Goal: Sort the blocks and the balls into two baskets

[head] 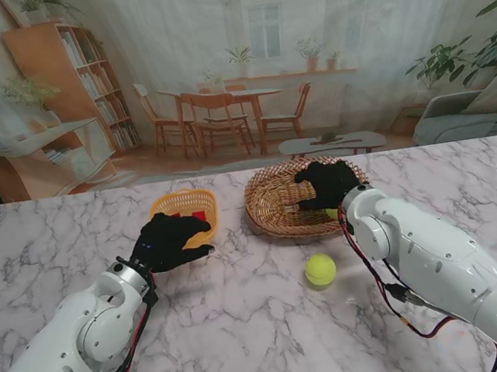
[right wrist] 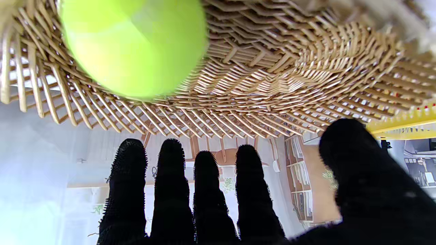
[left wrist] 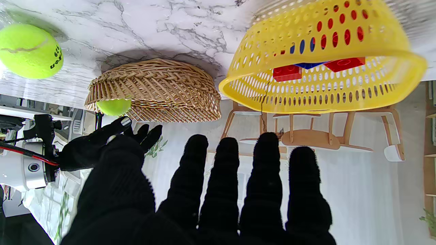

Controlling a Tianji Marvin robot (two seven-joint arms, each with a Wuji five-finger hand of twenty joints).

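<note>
R robot hand (head: 327, 182) sits over the wicker basket (head: 274, 203), fingers (right wrist: 172, 190) straight and apart, gripping nothing. In R wrist view a ball (right wrist: 133, 44) shows blurred against the weave, clear of the fingers, prob. just dropping or rolling inside. That fits the sort: wicker = balls. In stand view only a green sliver of it (head: 332, 214) peeks out by the near rim, next to the R wrist.

L robot hand (head: 171, 240) hovers just nearer to me than the yellow basket (head: 179, 202), also spread w/ nothing in it; L wrist view shows all fingers (left wrist: 269, 177) extended toward that basket. Red blocks (left wrist: 287, 72) plus a blue one (left wrist: 308, 64) lie inside, seen through the perforated wall, so yellow = blocks. Hand likely parked there since no loose block is visible on the desk (head: 251, 334).

Second ball (head: 320, 269) rests on the desk, nearer to me than the wicker basket, apart from it, between the two arms but closer to the R one. Prob. the last item left. Judgement: task nearly done; next step would be R hand coming over that ball. Risk: it's round on smooth marble, a nudge sends it rolling, so the grip needs to close from around, not push from one side.
</note>
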